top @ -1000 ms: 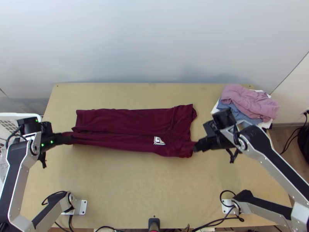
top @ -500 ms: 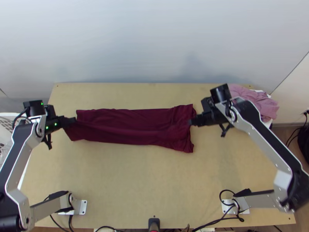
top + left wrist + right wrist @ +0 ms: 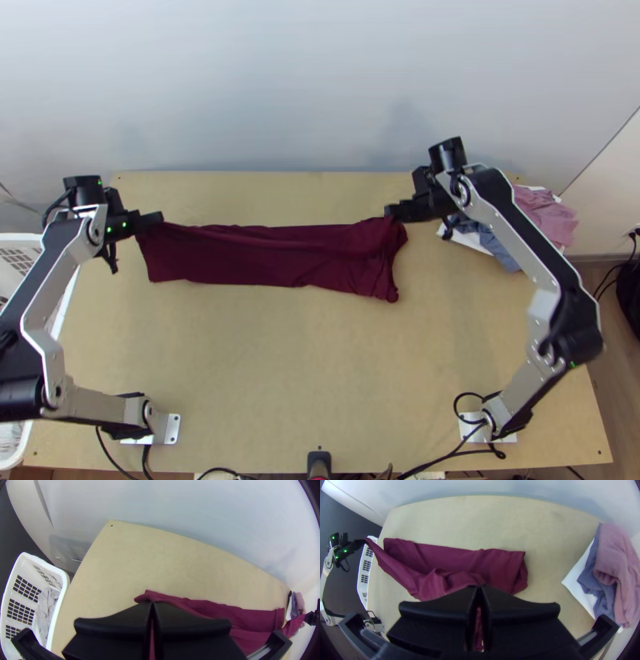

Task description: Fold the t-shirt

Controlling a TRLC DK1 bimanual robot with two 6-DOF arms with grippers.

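Observation:
The dark red t-shirt (image 3: 272, 256) lies in a long strip across the table, its near layer lifted toward the far side. At its left end my left gripper (image 3: 152, 218) is shut on the cloth's edge. My right gripper (image 3: 392, 212) is shut on the edge at the other end. In the left wrist view, cloth (image 3: 213, 610) runs out from between the closed fingers of the left gripper (image 3: 152, 605). In the right wrist view, the right gripper (image 3: 480, 588) pinches the t-shirt (image 3: 446, 556), whose raised part stretches toward the other arm.
Pink cloth (image 3: 544, 216) and blue-grey cloth (image 3: 498, 246) are piled at the table's right edge. A white basket (image 3: 18, 260) stands beyond the left edge, with grey cloth (image 3: 48, 608) in it. Bare table (image 3: 320, 360) lies in front of the t-shirt.
Both grippers have moved toward the table's far side, carrying the t-shirt's near edge over the rest. The printed patch seen earlier is now covered, and the strip looks narrower.

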